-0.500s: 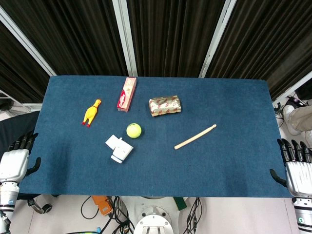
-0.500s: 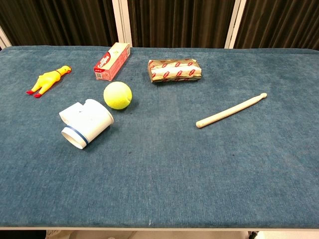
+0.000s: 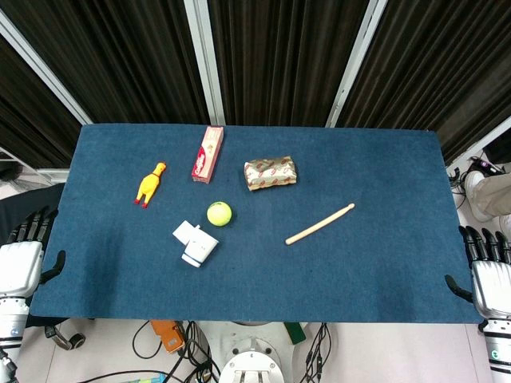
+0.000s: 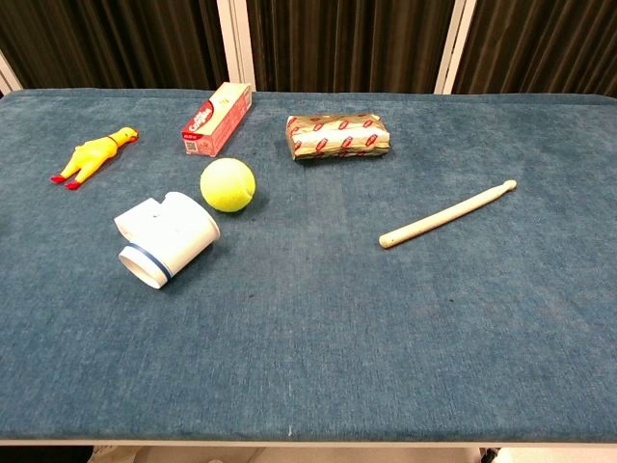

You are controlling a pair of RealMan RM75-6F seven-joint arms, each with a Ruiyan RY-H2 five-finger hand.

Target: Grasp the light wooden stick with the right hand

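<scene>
On blue table (image 3: 383, 263), stick (image 3: 320, 223) ungrasped

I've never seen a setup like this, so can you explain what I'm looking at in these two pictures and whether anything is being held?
It is a two-armed robot with human-like hands. One camera looks down from its head, the other forward from its chest.

On the blue table lie a light wooden stick, a tennis ball, a rubber chicken, a toothpaste box, a wrapped packet and a white cup on its side.

The left hand and right hand wait at the table's ends, holding nothing. The chest view shows neither hand.
</scene>
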